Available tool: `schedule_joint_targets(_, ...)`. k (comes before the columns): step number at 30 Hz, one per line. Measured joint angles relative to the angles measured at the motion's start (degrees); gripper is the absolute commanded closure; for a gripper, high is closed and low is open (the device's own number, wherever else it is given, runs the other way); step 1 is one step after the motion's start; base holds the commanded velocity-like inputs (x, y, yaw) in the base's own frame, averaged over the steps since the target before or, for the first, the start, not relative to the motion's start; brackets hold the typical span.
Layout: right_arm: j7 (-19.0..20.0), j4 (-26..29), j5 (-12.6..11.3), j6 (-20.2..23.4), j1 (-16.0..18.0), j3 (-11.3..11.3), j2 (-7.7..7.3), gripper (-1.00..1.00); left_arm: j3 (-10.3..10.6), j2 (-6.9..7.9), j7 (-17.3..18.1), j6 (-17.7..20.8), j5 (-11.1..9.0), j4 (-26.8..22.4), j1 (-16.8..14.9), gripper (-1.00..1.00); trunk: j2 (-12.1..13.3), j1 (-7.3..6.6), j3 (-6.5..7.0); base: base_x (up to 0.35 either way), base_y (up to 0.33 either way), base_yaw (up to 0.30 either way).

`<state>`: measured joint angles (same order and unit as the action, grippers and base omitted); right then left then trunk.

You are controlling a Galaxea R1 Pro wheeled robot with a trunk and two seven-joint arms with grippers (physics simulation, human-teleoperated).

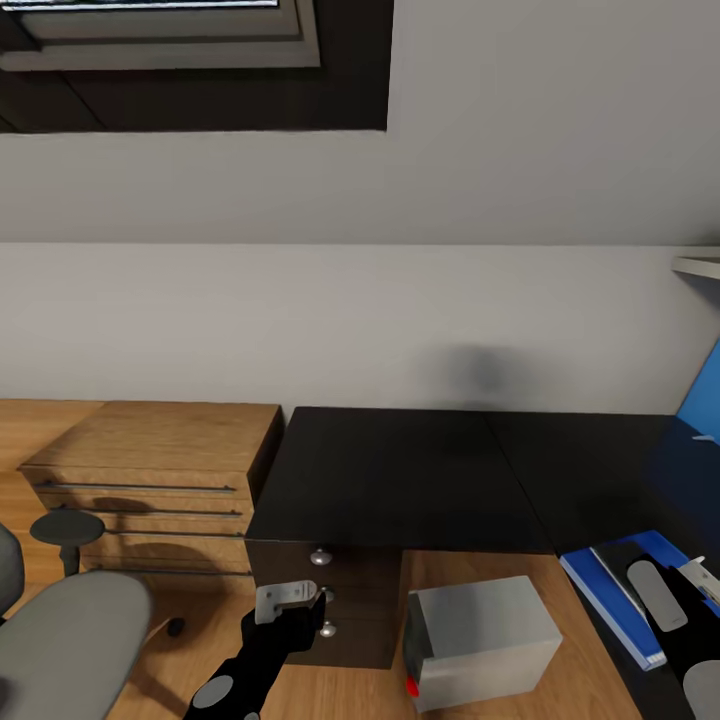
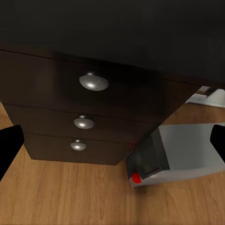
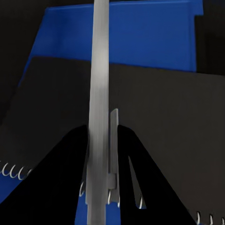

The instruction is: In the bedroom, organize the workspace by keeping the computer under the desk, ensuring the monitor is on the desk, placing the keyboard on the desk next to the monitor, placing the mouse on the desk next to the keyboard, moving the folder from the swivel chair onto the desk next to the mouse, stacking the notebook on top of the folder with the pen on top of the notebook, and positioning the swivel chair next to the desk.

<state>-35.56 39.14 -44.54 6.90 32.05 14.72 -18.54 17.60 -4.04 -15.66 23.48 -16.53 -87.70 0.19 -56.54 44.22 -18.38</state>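
Right wrist view: pen (image 3: 100,108) pinched, ends cropped (notebook (image 3: 154,122) beneath).

Right gripper (image 3: 101,154) pinched closed; left gripper (image 2: 112,140) spread wide — apparently empty.

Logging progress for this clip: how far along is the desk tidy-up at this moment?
Done: the computer sits on the floor beside the drawer unit, partly under the desk; the folder lies on the desk with the notebook on it. In hand: the right gripper holds the pen over the notebook. Left: releasing the pen, and the swivel chair looks unplaced. Monitor, keyboard and mouse cannot be judged here.
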Motion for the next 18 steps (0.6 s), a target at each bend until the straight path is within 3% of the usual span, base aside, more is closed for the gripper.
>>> schedule_joint_targets(18,0.0,0.0,-0.1,0.0,0.0,0.0,0.0,1.0,0.0,-0.01,0.0,0.0,0.0,0.0,0.0,-1.0,-7.2,3.96,-3.24,0.0,0.0,0.0)
